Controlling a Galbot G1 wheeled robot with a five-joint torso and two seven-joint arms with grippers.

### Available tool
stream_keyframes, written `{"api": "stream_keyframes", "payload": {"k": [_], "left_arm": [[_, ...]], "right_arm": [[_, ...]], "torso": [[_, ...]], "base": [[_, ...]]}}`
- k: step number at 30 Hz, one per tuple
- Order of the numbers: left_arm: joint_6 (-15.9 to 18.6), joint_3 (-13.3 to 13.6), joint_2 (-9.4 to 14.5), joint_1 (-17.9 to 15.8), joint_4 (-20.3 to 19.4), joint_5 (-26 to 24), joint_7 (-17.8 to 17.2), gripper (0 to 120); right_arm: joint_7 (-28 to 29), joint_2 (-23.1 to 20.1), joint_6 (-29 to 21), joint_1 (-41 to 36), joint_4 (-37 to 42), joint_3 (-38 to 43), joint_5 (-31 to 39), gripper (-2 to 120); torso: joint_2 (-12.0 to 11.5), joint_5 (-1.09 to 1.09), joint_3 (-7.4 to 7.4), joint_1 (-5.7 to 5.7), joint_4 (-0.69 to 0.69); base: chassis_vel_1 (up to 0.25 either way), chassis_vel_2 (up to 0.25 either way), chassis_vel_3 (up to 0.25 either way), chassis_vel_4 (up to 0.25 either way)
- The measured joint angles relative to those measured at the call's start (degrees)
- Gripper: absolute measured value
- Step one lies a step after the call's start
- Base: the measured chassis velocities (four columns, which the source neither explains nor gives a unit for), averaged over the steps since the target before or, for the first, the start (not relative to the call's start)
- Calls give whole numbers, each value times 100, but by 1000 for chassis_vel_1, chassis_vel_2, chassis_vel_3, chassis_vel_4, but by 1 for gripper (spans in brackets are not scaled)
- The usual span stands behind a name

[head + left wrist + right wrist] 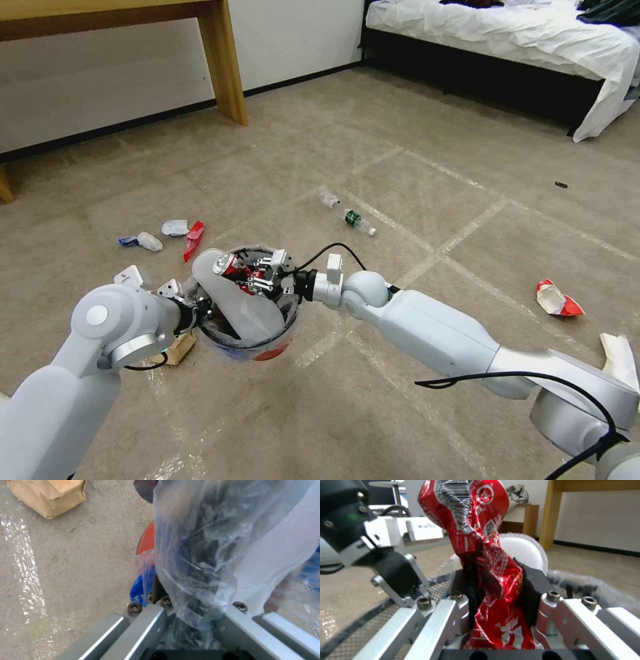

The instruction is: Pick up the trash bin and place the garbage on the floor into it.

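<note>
Trash bin [257, 347] pinched at nine o'clock by my left gripper [200, 312].
Right gripper [257, 273] clamps the crushed red can [486, 562] — I'd release low, inside the rim.

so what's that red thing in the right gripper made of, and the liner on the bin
The crushed red can, pinched in the right gripper, looks like thin painted metal: glossy, sharply creased, with a printed barcode. The trash bin liner, clamped by the left gripper, seems to be thin clear plastic film, crinkled and see-through.
</note>
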Motion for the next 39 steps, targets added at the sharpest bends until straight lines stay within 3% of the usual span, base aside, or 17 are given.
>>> {"api": "stream_keyframes", "payload": {"k": [15, 18, 24, 25, 26, 33, 39], "left_arm": [[16, 0, -85, -17, 31, 44, 15, 0], [14, -23, -84, -25, 20, 33, 13, 0], [-1, -38, -82, -57, 8, 6, 4, 0], [-7, -41, -81, -77, 7, -4, -3, 0], [-7, -41, -81, -77, 7, -4, -3, 0], [-12, -82, -65, -75, 10, -34, -9, 0], [-27, -84, -54, -112, 12, -57, -17, 0]], "right_arm": [[65, -55, -5, 201, 94, -318, 111, 25], [149, -91, 42, 246, 102, -407, 122, 41], [150, -79, 69, 274, 101, -459, 117, 54], [208, -42, 94, 280, 80, -477, 110, 64], [208, -42, 94, 280, 80, -477, 110, 64], [310, -53, 168, 257, 32, -480, 25, 93], [318, -68, 193, 246, 5, -474, -18, 100]], "torso": [[0, 0, 0, 0, 0], [0, 0, 0, 0, 0], [0, 0, 0, 0, 0], [0, 0, 0, 0, 0], [0, 0, 0, 0, 0], [0, 0, 0, 0, 0], [0, 0, 0, 0, 0]], "base": [[0, 0, 0, 0], [0, 0, 0, 0], [0, 0, 0, 0], [0, 0, 0, 0], [0, 0, 0, 0], [0, 0, 0, 0], [0, 0, 0, 0]]}}
